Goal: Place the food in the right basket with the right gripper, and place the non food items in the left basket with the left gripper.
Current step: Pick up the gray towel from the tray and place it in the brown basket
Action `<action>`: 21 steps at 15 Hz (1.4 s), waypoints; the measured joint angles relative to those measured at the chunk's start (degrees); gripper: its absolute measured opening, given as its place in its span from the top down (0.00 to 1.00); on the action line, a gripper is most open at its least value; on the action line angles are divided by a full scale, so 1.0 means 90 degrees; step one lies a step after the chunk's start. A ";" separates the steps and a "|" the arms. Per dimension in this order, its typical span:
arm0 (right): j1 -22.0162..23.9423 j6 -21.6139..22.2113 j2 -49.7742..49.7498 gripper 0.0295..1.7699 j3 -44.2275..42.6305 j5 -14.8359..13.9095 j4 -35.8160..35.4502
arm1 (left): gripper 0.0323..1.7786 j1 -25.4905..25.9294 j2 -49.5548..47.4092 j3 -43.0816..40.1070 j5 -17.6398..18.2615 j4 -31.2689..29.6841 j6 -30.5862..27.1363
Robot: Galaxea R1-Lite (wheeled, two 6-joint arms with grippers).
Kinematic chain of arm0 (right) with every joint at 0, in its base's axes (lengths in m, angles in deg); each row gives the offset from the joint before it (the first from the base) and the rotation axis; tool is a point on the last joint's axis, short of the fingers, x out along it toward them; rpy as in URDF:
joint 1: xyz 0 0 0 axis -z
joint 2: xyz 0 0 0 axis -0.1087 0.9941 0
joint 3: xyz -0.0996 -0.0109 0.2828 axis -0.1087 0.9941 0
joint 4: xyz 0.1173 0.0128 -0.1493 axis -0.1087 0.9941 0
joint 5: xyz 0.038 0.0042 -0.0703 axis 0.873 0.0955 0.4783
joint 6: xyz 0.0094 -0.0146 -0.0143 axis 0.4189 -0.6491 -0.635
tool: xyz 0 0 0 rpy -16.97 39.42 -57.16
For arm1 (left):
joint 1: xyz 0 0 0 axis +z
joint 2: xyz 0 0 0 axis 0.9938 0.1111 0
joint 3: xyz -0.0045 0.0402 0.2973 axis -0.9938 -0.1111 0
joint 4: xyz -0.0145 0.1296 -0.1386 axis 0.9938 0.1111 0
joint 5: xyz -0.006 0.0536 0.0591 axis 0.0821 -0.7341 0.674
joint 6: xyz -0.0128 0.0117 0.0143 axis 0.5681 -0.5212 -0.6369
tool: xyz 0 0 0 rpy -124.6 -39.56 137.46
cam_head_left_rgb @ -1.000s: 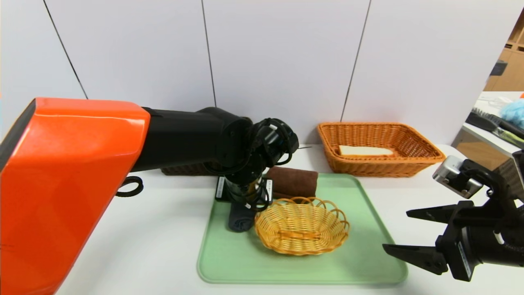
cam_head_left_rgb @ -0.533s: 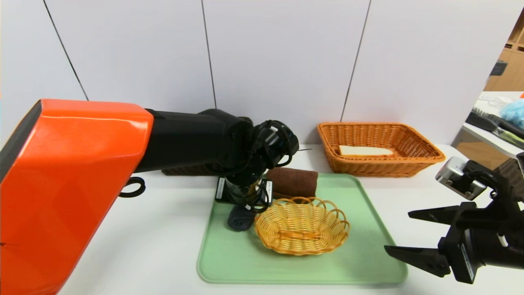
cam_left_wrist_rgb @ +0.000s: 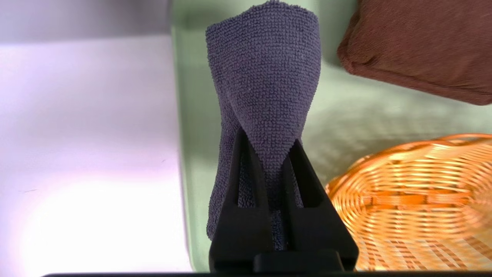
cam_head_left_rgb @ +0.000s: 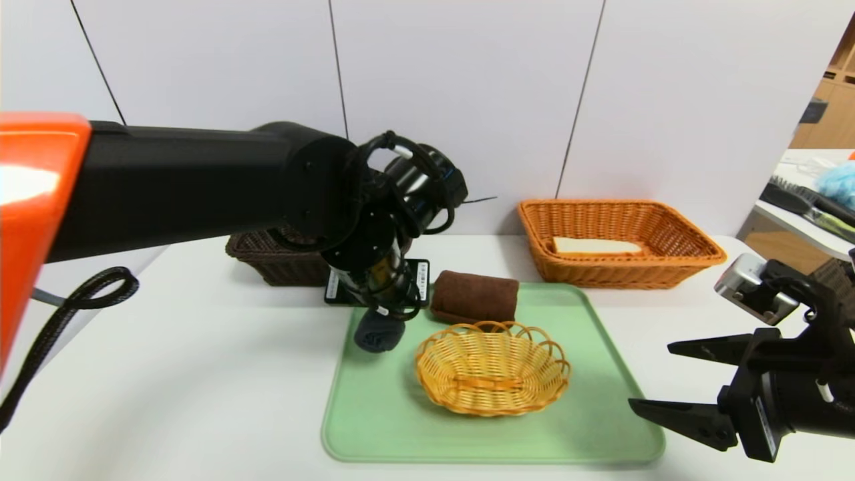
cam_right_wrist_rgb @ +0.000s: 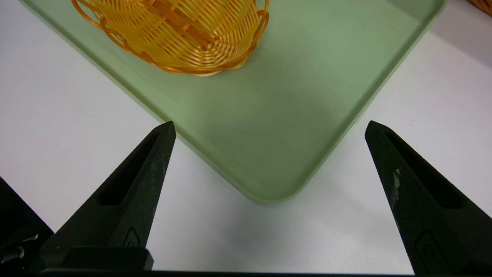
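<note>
The left gripper [cam_left_wrist_rgb: 273,169] pinches the dark rolled towel [cam_left_wrist_rgb: 269,77] above the green tray's [cam_head_left_rgb: 494,441] far-left corner; next calls for carrying it to the dark left basket [cam_head_left_rgb: 287,267]. The right gripper [cam_head_left_rgb: 651,375], spread wide, idles by the tray's near-right corner.

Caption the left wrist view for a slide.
Left pincer shut on a dark towel above the green tray, near a brown cloth and a small wicker basket.

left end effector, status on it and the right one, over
left end effector shut on dark gray towel, above green tray; right end effector open, by tray's near right corner
</note>
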 joint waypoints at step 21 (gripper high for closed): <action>0.0000 -0.0004 -0.0083 0.04 0.0196 0.0037 -0.0008 | 0.94 0.2328 -0.0588 0.0284 0.1604 -0.2209 -0.7030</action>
